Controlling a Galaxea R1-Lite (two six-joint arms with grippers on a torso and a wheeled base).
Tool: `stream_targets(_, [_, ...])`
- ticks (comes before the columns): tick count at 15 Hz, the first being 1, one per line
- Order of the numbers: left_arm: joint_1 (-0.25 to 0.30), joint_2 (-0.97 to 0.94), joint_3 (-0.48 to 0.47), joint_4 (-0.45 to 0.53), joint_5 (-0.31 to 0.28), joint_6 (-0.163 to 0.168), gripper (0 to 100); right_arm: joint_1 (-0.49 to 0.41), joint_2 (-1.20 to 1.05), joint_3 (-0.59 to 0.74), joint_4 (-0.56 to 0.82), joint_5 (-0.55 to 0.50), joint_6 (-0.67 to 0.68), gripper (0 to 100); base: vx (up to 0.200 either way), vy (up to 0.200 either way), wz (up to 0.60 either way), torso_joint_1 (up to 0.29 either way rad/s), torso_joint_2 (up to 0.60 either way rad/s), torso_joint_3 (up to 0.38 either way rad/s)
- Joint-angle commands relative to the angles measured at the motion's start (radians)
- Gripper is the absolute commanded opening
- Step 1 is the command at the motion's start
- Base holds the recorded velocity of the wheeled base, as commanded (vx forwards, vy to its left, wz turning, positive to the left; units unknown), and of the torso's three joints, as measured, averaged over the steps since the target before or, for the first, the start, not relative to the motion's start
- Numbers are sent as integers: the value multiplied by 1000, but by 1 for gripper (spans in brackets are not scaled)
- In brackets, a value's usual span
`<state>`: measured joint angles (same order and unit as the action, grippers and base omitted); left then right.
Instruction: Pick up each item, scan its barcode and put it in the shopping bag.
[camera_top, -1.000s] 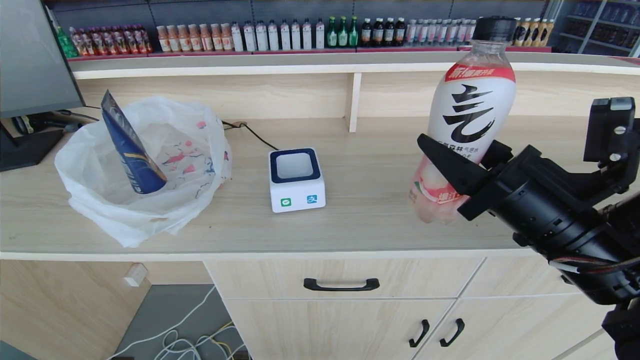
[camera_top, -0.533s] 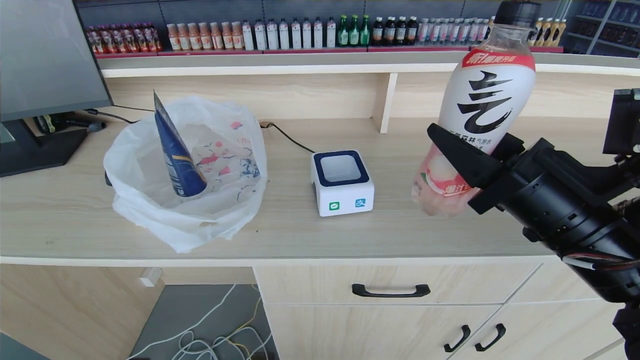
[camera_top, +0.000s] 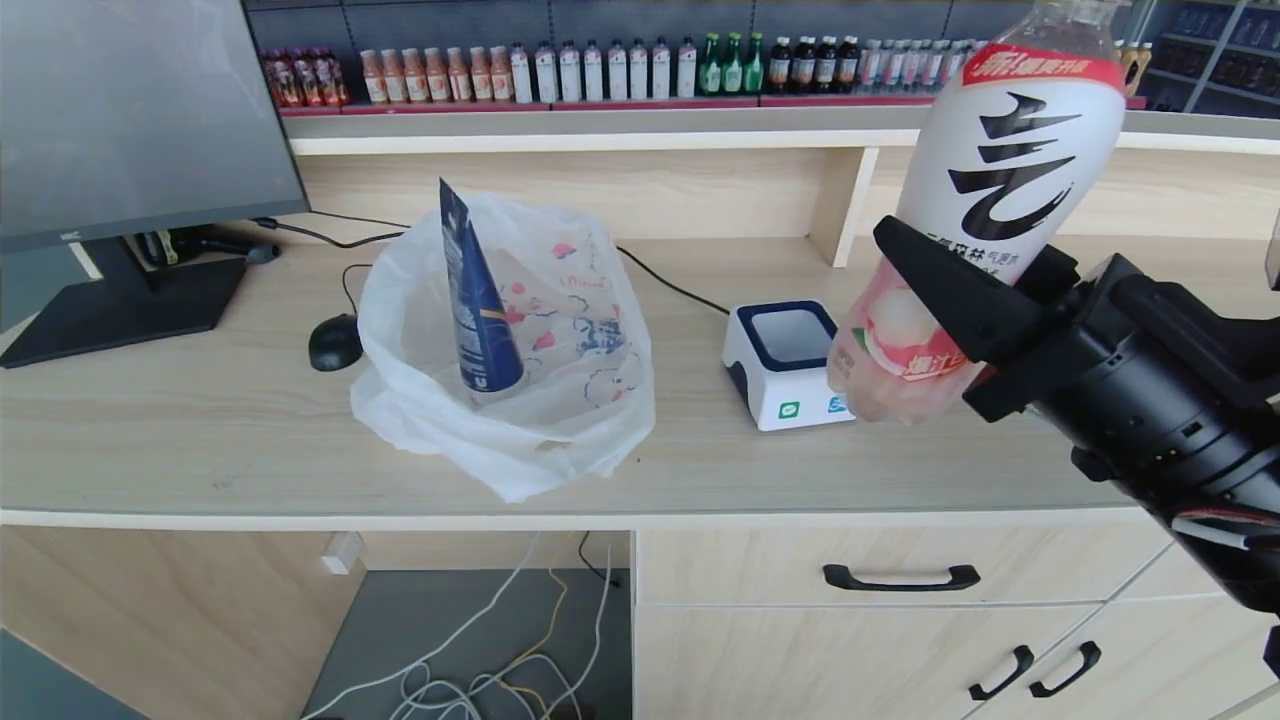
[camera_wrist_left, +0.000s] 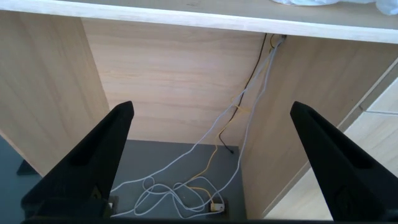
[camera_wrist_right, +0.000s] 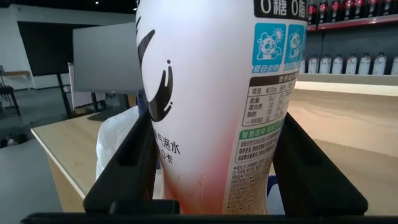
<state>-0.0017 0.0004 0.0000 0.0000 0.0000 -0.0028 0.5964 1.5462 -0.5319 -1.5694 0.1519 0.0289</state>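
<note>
My right gripper (camera_top: 955, 275) is shut on a white and pink drink bottle (camera_top: 1000, 190), held upright above the counter with its base just right of the white scanner box (camera_top: 775, 365). In the right wrist view the bottle (camera_wrist_right: 217, 106) stands between both fingers (camera_wrist_right: 134, 162), its printed label facing the camera. A white plastic shopping bag (camera_top: 560, 400) sits open left of the scanner, with a dark blue pouch (camera_top: 475, 295) standing in it. My left gripper (camera_wrist_left: 211, 162) hangs open below the counter edge with nothing in it, facing a recess with cables.
A monitor (camera_top: 130, 110) on a black stand and a black mouse (camera_top: 335, 343) are at the counter's left. A raised ledge (camera_top: 600, 140) runs along the back, with shelves of bottles behind. A cable (camera_top: 670, 285) trails behind the scanner. Drawers (camera_top: 900, 577) sit under the counter.
The head camera has shifted, so counter, bag and scanner now sit further right in the picture. The bottle in my right gripper is now closer to the scanner, its base overlapping the scanner's right edge.
</note>
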Motion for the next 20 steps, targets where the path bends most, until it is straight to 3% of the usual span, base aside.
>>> stream_targets(1, [0, 0, 0, 0, 0, 1, 100, 8, -12, 0, -1, 0, 0, 0, 0, 0, 0, 0, 0, 0])
stream_targets(7, [0, 0, 0, 0, 0, 4, 100, 45, 3, -34, -1, 14, 45, 0, 0, 0, 0, 0, 0, 0])
stream_targets(10, [0, 0, 0, 0, 0, 4, 100, 46, 40, -34, -1, 117, 164, 0, 0, 0, 0, 0, 0, 0])
stream_targets(12, [0, 0, 0, 0, 0, 4, 100, 34, 63, -62, -1, 103, 319, 0, 0, 0, 0, 0, 0, 0])
stream_targets(17, [0, 0, 0, 0, 0, 4, 100, 17, 106, -112, -1, -54, 583, 0, 0, 0, 0, 0, 0, 0])
stream_targets(19, [0, 0, 0, 0, 0, 4, 100, 13, 189, -203, -1, -224, 775, 0, 0, 0, 0, 0, 0, 0])
stream_targets(20, [0, 0, 0, 0, 0, 4, 100, 6, 198, -214, -1, -236, 833, 0, 0, 0, 0, 0, 0, 0])
